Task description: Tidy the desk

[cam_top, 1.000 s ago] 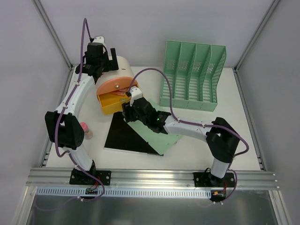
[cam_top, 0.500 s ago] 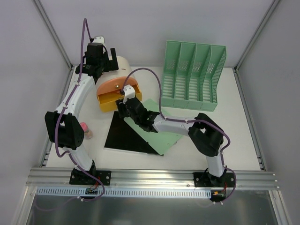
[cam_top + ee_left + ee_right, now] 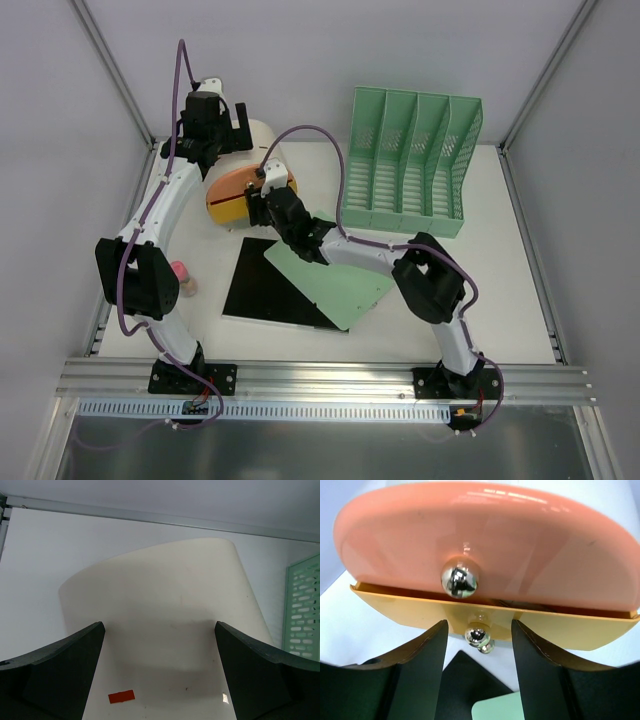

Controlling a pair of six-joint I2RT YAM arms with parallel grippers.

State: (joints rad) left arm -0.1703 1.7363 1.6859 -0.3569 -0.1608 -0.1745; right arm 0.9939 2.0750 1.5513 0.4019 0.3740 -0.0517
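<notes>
Drawer [image 3: 420,612] looks light, stiff plastic, prob. slides easily; take it by the small knob [image 3: 477,636]. R gripper [image 3: 479,627] spread astride knob, not pinching. L gripper [image 3: 159,625] spread wide over box [image 3: 165,590].

- Desk [image 3: 500,290]: large flat matte white rectangular top, lying level, enclosed by grey walls [image 3: 300,60].
- Aluminium rail [image 3: 320,375] runs along its front edge.
- Left gripper [image 3: 160,630]: bare white top shows beyond the jaws and to their left, up to the far edge.
- Right gripper [image 3: 480,625]: white top shows beyond the jaws, on both sides.
- Surface seems unmarked, though the close views are partly blocked.
</notes>
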